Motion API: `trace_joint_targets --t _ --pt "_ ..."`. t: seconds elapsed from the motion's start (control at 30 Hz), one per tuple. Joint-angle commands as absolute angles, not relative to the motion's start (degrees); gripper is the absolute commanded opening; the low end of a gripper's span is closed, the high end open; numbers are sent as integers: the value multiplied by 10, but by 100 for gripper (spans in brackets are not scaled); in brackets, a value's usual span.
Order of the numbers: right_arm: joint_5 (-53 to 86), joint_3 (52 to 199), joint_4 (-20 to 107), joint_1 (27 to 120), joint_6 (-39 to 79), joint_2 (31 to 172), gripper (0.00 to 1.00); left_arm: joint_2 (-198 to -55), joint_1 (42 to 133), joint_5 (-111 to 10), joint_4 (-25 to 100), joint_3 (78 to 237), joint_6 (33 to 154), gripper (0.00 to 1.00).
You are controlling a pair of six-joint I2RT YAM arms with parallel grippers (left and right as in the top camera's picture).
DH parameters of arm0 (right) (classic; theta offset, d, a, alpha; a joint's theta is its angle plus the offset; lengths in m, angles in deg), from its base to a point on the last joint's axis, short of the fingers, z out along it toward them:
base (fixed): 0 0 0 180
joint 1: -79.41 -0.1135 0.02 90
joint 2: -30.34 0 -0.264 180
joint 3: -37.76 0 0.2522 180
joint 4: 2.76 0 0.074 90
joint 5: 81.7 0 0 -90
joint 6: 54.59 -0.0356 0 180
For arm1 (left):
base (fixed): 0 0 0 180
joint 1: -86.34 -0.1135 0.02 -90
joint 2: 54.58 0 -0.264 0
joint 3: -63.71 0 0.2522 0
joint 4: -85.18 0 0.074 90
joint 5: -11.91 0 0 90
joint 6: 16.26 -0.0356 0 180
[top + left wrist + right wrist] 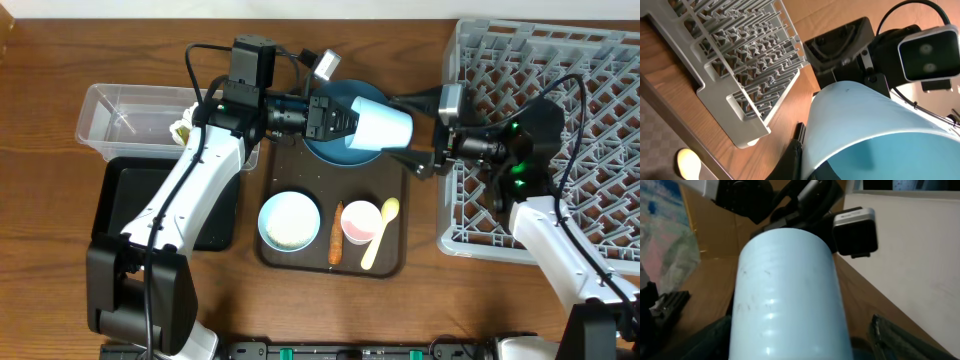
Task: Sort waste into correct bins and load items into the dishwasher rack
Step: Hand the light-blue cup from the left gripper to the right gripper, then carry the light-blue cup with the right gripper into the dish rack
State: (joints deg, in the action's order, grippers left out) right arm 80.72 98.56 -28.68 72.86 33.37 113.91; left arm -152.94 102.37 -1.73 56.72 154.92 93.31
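cups: counted 2, light-blue cup [385,122] and pink cup [360,222]
bowls: counted 2, dark blue bowl [345,153] and white bowl [290,221]
spoons: saw 1, pale yellow spoon [381,232]
carrots: saw 1, carrot [336,245]
bins: counted 2, clear tub [125,112] and black tray [125,195]
serving trays: saw 1, brown serving tray [385,182]
racks: saw 1, grey rack [580,60]
arms: counted 2, left arm [195,180] and right arm [550,235]

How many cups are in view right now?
2: a light-blue cup in the left claw above the dark blue bowl, and a pink cup on the brown tray beside the spoon.
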Motion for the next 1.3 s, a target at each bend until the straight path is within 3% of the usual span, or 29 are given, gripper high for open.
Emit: trace_joint_targets --t 0.0,0.2,0.43,0.6,0.77,0.87,1.0,1.13,1.27 --pt "807 992 -287 715 327 1139 82 -1536 1024 -5 570 1556 936 7" --pt "807 992 -287 715 327 1139 79 -1536 1024 -5 570 1556 936 6" --pt "805 992 -287 715 327 1139 58 -1536 1024 -5 570 1556 936 7" --pt "805 992 -278 715 327 1139 54 -1536 1024 -29 570 1556 935 23" --pt "750 992 -193 716 323 1139 52 -1536 1024 -167 527 1556 928 28" --pt "665 992 -127 720 293 1139 51 -1536 1024 -340 445 1556 911 28" --pt "601 992 -97 729 272 1138 40 -1534 1021 -535 354 1556 892 28" --pt "523 992 -93 738 260 1122 41 -1519 1011 -597 306 1556 883 28" --pt "385 995 -60 739 260 1081 24 -1497 998 -604 285 1556 858 27"
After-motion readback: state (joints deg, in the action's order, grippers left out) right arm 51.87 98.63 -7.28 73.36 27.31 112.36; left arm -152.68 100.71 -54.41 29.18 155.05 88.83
